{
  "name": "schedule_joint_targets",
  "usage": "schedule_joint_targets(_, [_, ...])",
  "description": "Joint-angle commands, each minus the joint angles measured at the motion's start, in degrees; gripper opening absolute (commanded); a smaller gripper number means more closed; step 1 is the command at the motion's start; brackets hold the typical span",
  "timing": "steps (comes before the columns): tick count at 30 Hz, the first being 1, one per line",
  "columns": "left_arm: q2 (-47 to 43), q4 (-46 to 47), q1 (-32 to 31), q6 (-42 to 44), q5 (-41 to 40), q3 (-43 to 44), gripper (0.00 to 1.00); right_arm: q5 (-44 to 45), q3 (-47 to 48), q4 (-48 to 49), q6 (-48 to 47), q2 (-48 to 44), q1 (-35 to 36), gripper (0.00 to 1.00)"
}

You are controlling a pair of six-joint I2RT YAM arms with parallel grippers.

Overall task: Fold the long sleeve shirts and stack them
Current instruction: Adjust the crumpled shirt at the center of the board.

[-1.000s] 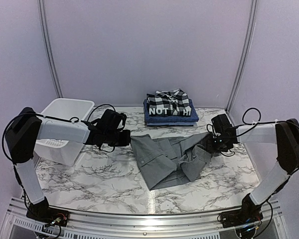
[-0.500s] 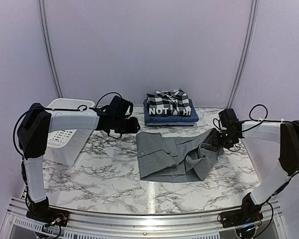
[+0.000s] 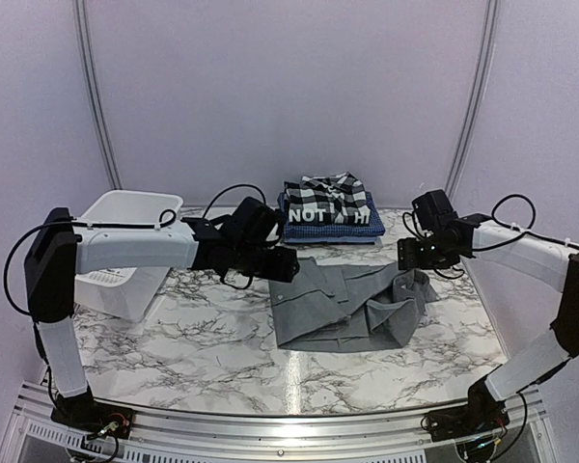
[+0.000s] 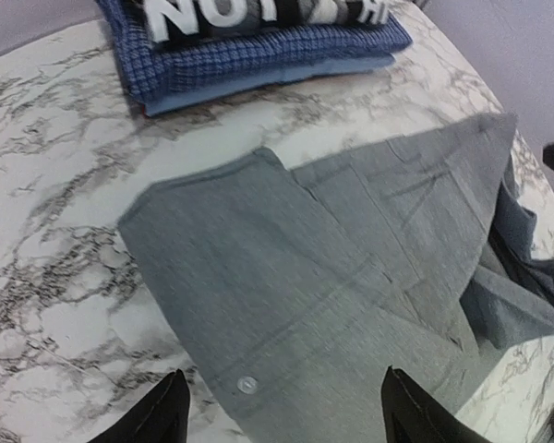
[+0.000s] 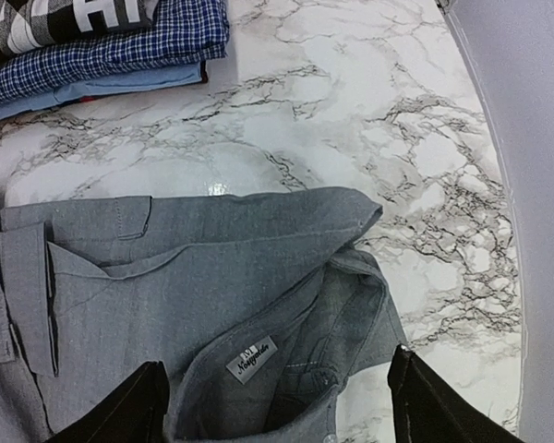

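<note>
**Grey collared shirt** (image 3: 347, 304): lies at the middle of the marble table (image 3: 193, 338), partly folded. The left part is flat, with a button (image 4: 247, 384) showing. The right end is bunched around the collar, whose white label (image 5: 251, 358) faces up.

**Folded stack**: at the far edge, just behind the grey shirt and apart from it. It holds a light blue shirt at the bottom, the blue checked shirt above it and the white-lettered black-and-white plaid shirt (image 3: 328, 188) on top.

**Left gripper** (image 3: 288, 265): over the grey shirt's far left corner. Fingers (image 4: 162, 415) spread wide, gripping nothing.

**Right gripper** (image 3: 410, 254): above the collar end. Fingers (image 5: 439, 411) parted, nothing between them.

**White tub** (image 3: 125, 246): at the left edge, well apart from the shirts
</note>
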Motion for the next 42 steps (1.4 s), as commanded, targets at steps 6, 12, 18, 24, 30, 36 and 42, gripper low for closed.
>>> schedule_joint_targets(6, [10.11,-8.25,-11.07,2.71,-6.75,10.10,0.78,1.30,4.60,-5.65,0.99,-0.55,12.47,0.77])
schedule_joint_targets(12, [16.59,-12.87,-14.62,4.25,-9.90,17.23,0.82,3.50,-0.79,-7.56,6.27,-0.45,17.01,0.79])
schedule_joint_targets(18, [21.58,-16.70,-16.81,6.72,-11.06,22.82,0.88,6.33,-8.85,-8.20,13.57,-1.65,17.27,0.79])
schedule_joint_targets(24, [23.57,-18.68,-17.05,7.12,-12.71,24.64,0.84,8.92,-13.58,-6.62,17.77,-3.00,16.85,0.81])
schedule_joint_targets(30, [23.91,-20.88,-16.76,6.74,-15.28,25.44,0.46,7.75,-15.57,-3.85,17.62,-2.49,12.89,0.55])
schedule_joint_targets(36, [19.18,-21.18,-14.53,4.58,-18.83,22.11,0.04,6.70,-15.30,-2.04,14.91,-2.96,8.35,0.31])
schedule_joint_targets(42, [8.60,-19.80,-8.28,-3.18,-21.25,11.45,0.00,6.71,-14.67,-0.91,12.60,-2.62,4.05,0.29])
